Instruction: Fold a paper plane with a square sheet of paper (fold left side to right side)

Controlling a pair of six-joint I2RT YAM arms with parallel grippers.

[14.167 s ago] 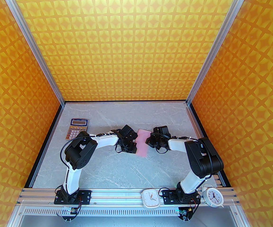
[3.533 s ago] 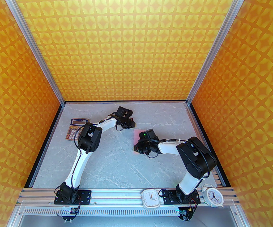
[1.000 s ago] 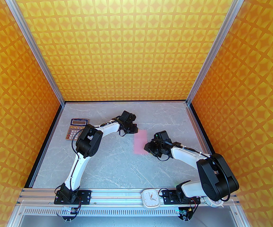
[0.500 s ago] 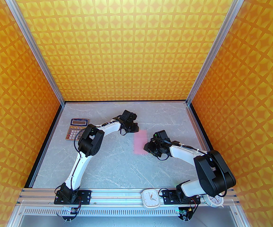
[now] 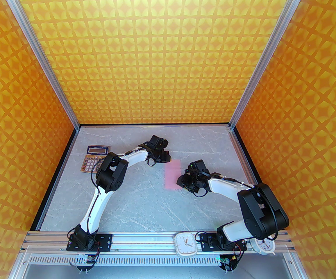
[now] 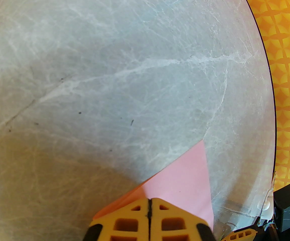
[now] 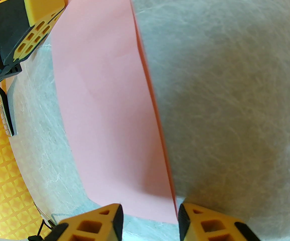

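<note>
Top external gives you the layout: a calculator (image 5: 94, 159) sits far left, well apart from the left gripper (image 5: 166, 158), whose tip meets the far left corner of the paper (image 5: 172, 174). The paper lies flat mid-table as a narrow pink strip, its long side running away from the arm bases. The right gripper (image 5: 182, 182) is just beside the strip's right edge, near the front corner. On the front rail stand a square clock (image 5: 186, 244) and, partly behind the right arm, a round clock (image 5: 262, 246). Left wrist adds what you cannot make out from above: the yellow fingers (image 6: 135, 217) are pressed tight together, their tips down on the paper's corner. Right wrist shows you that gripper's jaws standing apart and gripping nothing, with a near corner of the strip lying between them. It also shows two layers along the strip's right edge, the lower one peeking out darker.
</note>
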